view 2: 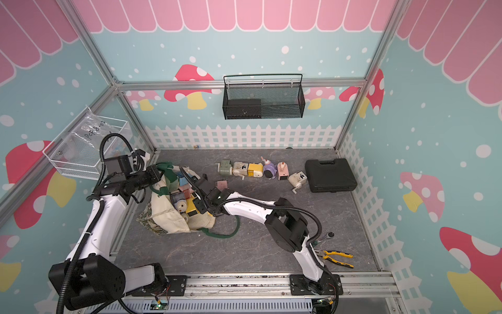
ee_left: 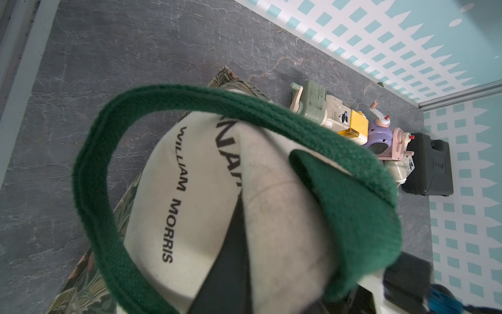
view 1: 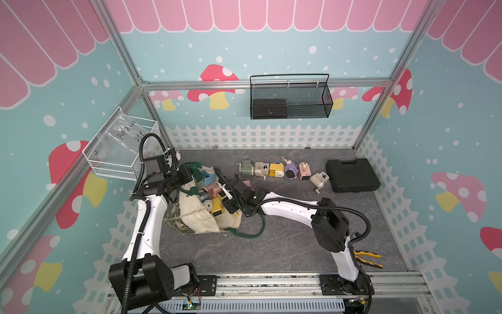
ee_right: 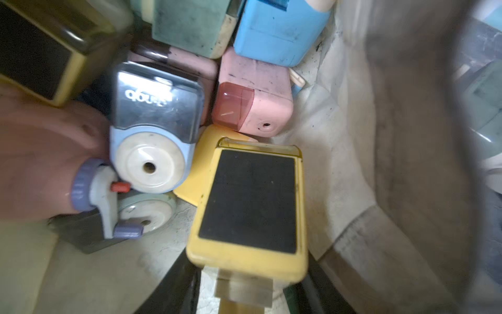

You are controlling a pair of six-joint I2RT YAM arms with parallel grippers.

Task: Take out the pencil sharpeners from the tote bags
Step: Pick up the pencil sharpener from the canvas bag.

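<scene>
Standing by the bench (view 1: pixel 285 244), I see in both top views the tote bag (view 1: pixel 199 221) (view 2: pixel 168 221) slumped at its left side, the open mouth crowded with pencil sharpeners (view 1: pixel 210 190). The left pincer (view 1: pixel 191 176) is at the bag's far rim. The right pincer (view 1: pixel 225 205) reaches into the mouth at a yellow sharpener (view 1: pixel 216 207). A row of sharpeners (view 1: pixel 277 169) lies out on the bench toward the back, beside a black case (view 1: pixel 351 175).

From the left wrist, a dark finger (ee_left: pixel 221 271) presses cream canvas under the green strap (ee_left: pixel 244 108): that pincer is clamped on the tote bag (ee_left: pixel 195 190).

From the right wrist, the yellow sharpener (ee_right: pixel 248 201) sits between both black fingers (ee_right: pixel 176 282), pinched, inside the bag next to a pink sharpener (ee_right: pixel 255 103).
</scene>
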